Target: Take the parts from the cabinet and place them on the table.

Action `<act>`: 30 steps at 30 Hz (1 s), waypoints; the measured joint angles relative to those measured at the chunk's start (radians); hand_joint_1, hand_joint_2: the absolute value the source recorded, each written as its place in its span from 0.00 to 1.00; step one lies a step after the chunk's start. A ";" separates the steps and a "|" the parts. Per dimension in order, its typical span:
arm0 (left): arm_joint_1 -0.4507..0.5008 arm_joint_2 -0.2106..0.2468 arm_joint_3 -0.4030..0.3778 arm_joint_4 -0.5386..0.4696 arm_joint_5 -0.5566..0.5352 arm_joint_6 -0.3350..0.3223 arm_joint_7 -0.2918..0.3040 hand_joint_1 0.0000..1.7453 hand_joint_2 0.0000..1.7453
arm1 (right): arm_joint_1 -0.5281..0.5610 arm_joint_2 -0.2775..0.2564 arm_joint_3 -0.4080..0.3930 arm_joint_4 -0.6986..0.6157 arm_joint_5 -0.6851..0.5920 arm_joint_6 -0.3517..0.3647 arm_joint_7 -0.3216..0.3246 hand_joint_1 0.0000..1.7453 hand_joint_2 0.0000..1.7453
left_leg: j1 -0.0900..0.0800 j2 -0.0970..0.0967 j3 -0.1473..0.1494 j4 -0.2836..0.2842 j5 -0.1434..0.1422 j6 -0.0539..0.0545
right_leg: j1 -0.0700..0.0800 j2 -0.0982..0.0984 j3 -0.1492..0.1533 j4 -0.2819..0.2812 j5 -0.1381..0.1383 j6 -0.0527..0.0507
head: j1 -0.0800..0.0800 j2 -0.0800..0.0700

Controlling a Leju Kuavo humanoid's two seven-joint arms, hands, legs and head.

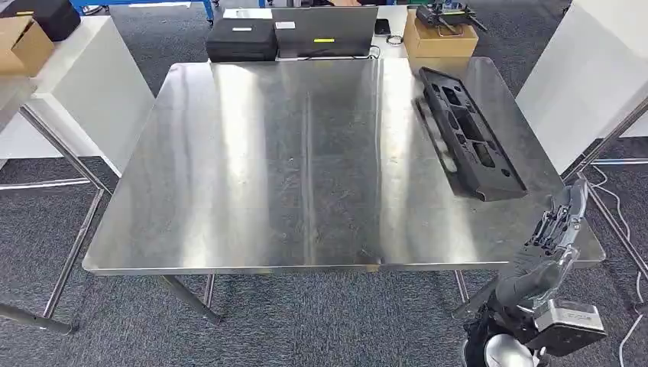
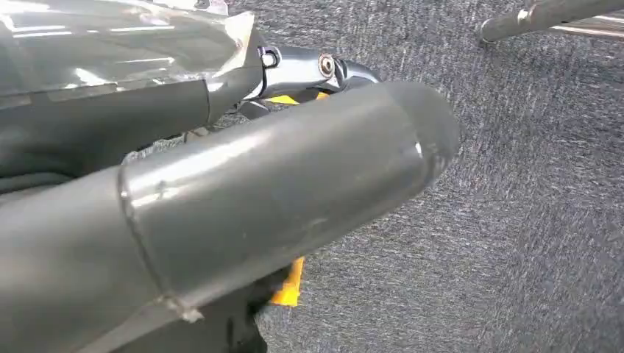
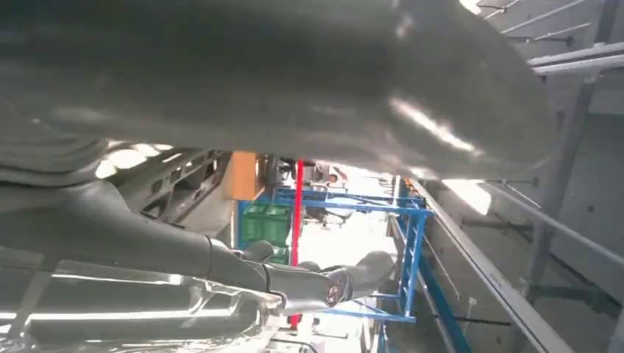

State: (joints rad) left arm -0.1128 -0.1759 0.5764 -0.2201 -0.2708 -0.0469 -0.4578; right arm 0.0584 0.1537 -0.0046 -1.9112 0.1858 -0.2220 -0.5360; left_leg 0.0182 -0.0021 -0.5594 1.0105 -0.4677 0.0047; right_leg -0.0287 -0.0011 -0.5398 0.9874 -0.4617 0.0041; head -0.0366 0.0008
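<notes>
A long black moulded part point(image 1: 468, 134) with several cut-outs lies flat on the right side of the steel table point(image 1: 290, 168), running from the far edge toward the front right. My right hand point(image 1: 562, 222) is raised at the table's front right corner, just short of the part's near end, fingers pointing up and apart, holding nothing. In the right wrist view the thumb point(image 3: 294, 88) and dark fingers point(image 3: 294, 283) stand apart, with the room beyond them. My left hand point(image 2: 279, 184) hangs over the grey carpet, thumb and finger spread around nothing.
Behind the table stand a black case point(image 1: 241, 38), a grey laptop point(image 1: 325, 32) and a cardboard box point(image 1: 439, 34). A white table point(image 1: 84, 84) with another box point(image 1: 23, 42) is at the left. A white cabinet panel point(image 1: 588, 76) stands close on the right.
</notes>
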 joint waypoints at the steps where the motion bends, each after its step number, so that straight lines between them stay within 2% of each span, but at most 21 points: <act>1: -0.004 0.000 0.000 0.000 -0.001 0.000 0.000 0.00 0.00 | -0.004 0.000 0.000 0.000 0.000 0.001 0.001 0.00 0.00 | -0.007 -0.001 0.004 -0.010 -0.004 0.004 | 0.012 0.000 -0.004 0.003 -0.001 0.009 | 0.002 0.000; 4: -0.004 0.000 0.000 0.000 -0.001 -0.002 0.001 0.00 0.00 | -0.013 0.004 0.000 0.000 0.002 0.006 0.005 0.00 0.00 | -0.017 -0.004 -0.005 -0.005 -0.002 0.022 | 0.007 0.000 -0.008 -0.004 0.006 0.030 | 0.004 0.000; 5: -0.004 -0.001 0.000 0.000 -0.001 -0.003 0.001 0.00 0.00 | -0.016 0.006 -0.001 0.000 0.003 0.008 0.007 0.00 0.00 | -0.012 -0.004 0.000 -0.020 0.009 0.036 | 0.014 0.000 -0.010 -0.002 0.003 0.039 | 0.004 0.000; 6: -0.005 -0.002 0.000 0.000 -0.001 -0.004 0.001 0.00 0.00 | -0.017 0.006 -0.001 0.000 0.004 0.009 0.008 0.00 0.00 | -0.010 0.000 0.001 -0.025 0.014 0.043 | 0.004 -0.001 -0.019 0.014 -0.007 0.039 | 0.004 0.000; 7: -0.005 -0.001 0.000 0.000 -0.002 -0.005 0.002 0.00 0.00 | -0.021 0.006 -0.001 0.000 0.006 0.010 0.010 0.00 0.00 | -0.011 0.000 -0.002 -0.026 0.017 0.051 | 0.009 -0.001 -0.041 0.058 -0.039 0.031 | 0.007 0.000; 9: -0.007 0.000 0.001 0.000 -0.005 -0.007 0.002 0.00 0.00 | -0.023 0.008 -0.002 0.000 0.011 0.011 0.018 0.00 0.00 | -0.015 0.000 -0.008 -0.026 0.020 0.058 | 0.007 0.000 -0.116 0.225 -0.117 0.018 | 0.013 0.000; 10: -0.007 0.000 0.001 0.000 -0.010 -0.009 0.005 0.00 0.00 | -0.023 0.009 -0.005 0.000 0.016 0.013 0.020 0.00 0.00 | -0.018 0.000 -0.011 -0.025 0.021 0.059 | 0.008 0.000 -0.151 0.303 -0.143 0.020 | 0.014 0.000; 11: -0.006 0.000 0.001 0.000 -0.011 -0.010 0.006 0.00 0.00 | -0.023 0.010 -0.008 0.000 0.019 0.016 0.021 0.00 0.00 | -0.019 -0.001 -0.013 -0.024 0.023 0.060 | 0.009 0.000 -0.159 0.326 -0.144 0.025 | 0.015 0.000; 12: -0.006 0.000 0.001 0.000 -0.012 -0.012 0.008 0.00 0.00 | -0.023 0.011 -0.010 0.000 0.021 0.017 0.021 0.00 0.00 | -0.020 -0.001 -0.015 -0.023 0.025 0.060 | 0.009 0.000 -0.142 0.301 -0.130 0.032 | 0.014 0.000; 13: -0.006 0.000 0.001 0.000 -0.013 -0.014 0.009 0.00 0.00 | -0.023 0.013 -0.012 0.000 0.022 0.017 0.021 0.00 0.00 | -0.021 -0.003 -0.015 -0.023 0.025 0.060 | 0.009 0.000 -0.102 0.232 -0.100 0.040 | 0.016 0.000; 15: -0.007 0.000 0.001 0.000 -0.014 -0.015 0.011 0.00 0.00 | -0.023 0.015 -0.016 0.000 0.023 0.018 0.021 0.00 0.00 | -0.021 -0.004 -0.015 -0.017 0.026 0.057 | 0.009 0.000 0.002 0.040 -0.033 0.050 | 0.016 0.000; 16: -0.008 0.000 0.001 0.000 -0.014 -0.016 0.013 0.00 0.00 | -0.023 0.017 -0.016 0.000 0.022 0.018 0.021 0.00 0.00 | -0.027 -0.004 -0.018 -0.010 0.024 0.053 | 0.013 0.001 0.014 0.000 -0.031 0.042 | 0.015 0.000; 19: -0.009 0.000 0.001 0.000 -0.016 -0.016 0.015 0.00 0.00 | -0.018 0.024 -0.019 -0.003 0.022 0.022 0.018 0.00 0.00 | -0.027 -0.003 -0.024 -0.008 0.031 0.039 | 0.020 0.003 0.014 0.002 -0.017 0.028 | 0.014 0.000; 20: -0.009 0.000 0.001 0.000 -0.016 -0.016 0.015 0.00 0.00 | -0.015 0.025 -0.020 -0.003 0.022 0.025 0.018 0.00 0.00 | -0.027 -0.005 -0.027 -0.007 0.034 0.035 | 0.012 0.002 0.014 -0.001 -0.012 0.020 | 0.016 0.000; 21: -0.009 0.002 0.001 0.000 -0.016 -0.016 0.015 0.00 0.00 | -0.014 0.028 -0.021 -0.004 0.022 0.027 0.018 0.00 0.00 | -0.021 -0.006 -0.033 0.003 0.020 0.028 | 0.001 0.000 0.013 -0.003 -0.006 0.013 | 0.016 0.000; 22: -0.008 0.002 0.001 0.000 -0.016 -0.016 0.015 0.00 0.00 | -0.014 0.030 -0.022 -0.005 0.022 0.030 0.018 0.00 0.00 | -0.020 -0.004 -0.044 0.036 -0.021 0.019 | 0.002 -0.001 0.008 -0.003 -0.001 0.006 | 0.013 0.000; 25: -0.008 0.002 0.001 0.000 -0.016 -0.016 0.015 0.00 0.00 | -0.010 0.034 -0.023 -0.005 0.022 0.031 0.018 0.00 0.00 | -0.007 -0.004 -0.123 0.257 -0.155 0.000 | 0.004 -0.005 -0.011 -0.002 0.012 -0.002 | 0.007 0.000; 26: -0.008 0.002 0.001 0.000 -0.016 -0.016 0.015 0.00 0.00 | -0.008 0.034 -0.023 -0.005 0.022 0.031 0.018 0.00 0.00 | -0.005 -0.003 -0.133 0.298 -0.167 -0.003 | 0.004 -0.006 -0.017 -0.002 0.017 -0.001 | 0.008 0.000; 27: -0.008 0.002 0.001 0.000 -0.016 -0.016 0.016 0.00 0.00 | -0.007 0.034 -0.024 -0.005 0.022 0.031 0.018 0.00 0.00 | -0.001 -0.002 -0.120 0.291 -0.158 -0.005 | 0.003 -0.006 -0.024 -0.001 0.022 0.002 | 0.008 0.000; 28: -0.008 0.002 0.001 0.000 -0.016 -0.016 0.016 0.00 0.00 | -0.005 0.035 -0.024 -0.005 0.022 0.032 0.018 0.00 0.00 | 0.003 -0.001 -0.080 0.235 -0.127 -0.007 | 0.001 -0.006 -0.029 -0.001 0.028 0.004 | 0.007 0.000; 30: -0.010 0.003 0.001 0.000 -0.016 -0.016 0.015 0.00 0.00 | -0.002 0.036 -0.025 -0.005 0.022 0.035 0.016 0.00 0.00 | 0.009 -0.001 0.039 0.051 -0.058 -0.009 | -0.003 -0.005 -0.035 0.000 0.035 0.016 | 0.007 0.000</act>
State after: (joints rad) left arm -0.1227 -0.1732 0.5776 -0.2201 -0.2865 -0.0629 -0.4425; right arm 0.0568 0.1896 -0.0294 -1.9165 0.2075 -0.1865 -0.5203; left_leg 0.0274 -0.0030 -0.5206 1.0620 -0.5258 -0.0043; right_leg -0.0322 -0.0064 -0.5747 0.9878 -0.4263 0.0203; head -0.0301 0.0008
